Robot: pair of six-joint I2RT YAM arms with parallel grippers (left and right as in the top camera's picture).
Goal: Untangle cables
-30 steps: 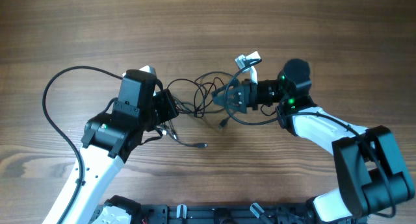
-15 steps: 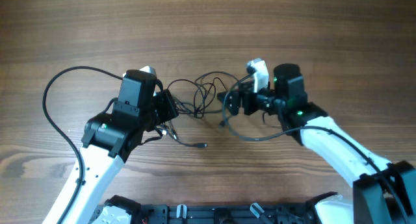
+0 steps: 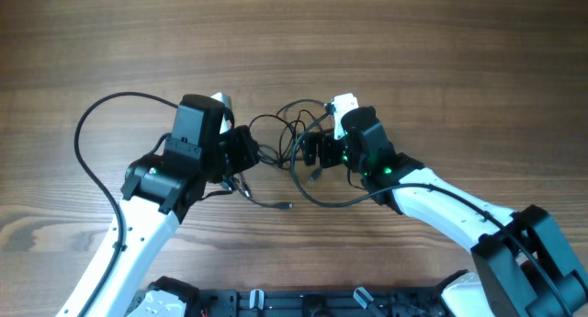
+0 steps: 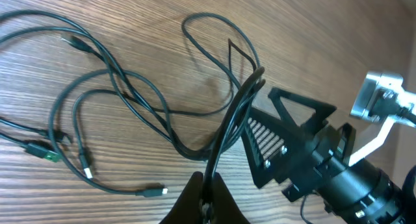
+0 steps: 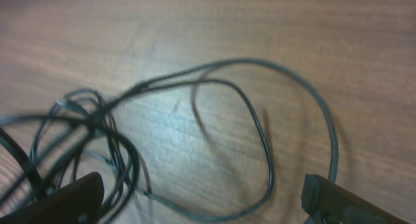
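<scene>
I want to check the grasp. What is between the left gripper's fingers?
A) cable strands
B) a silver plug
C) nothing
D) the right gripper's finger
A: in the left wrist view, the left gripper pinches cables that rise from its closed fingers.

Brown wood-grain table (image 3: pixel 441 41), thin blk cables (image 3: pixel 280 133) loosely tangled mid-table, loops partly lifted

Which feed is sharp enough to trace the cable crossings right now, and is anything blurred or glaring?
Left wrist: sharp, the cables crisp with thin shadows, a pale sheen on the table at upper right. Right wrist: soft and smeared throughout, the loops at left hard to separate. Overhead: evenly lit and in focus, but the strands look very thin there.
</scene>
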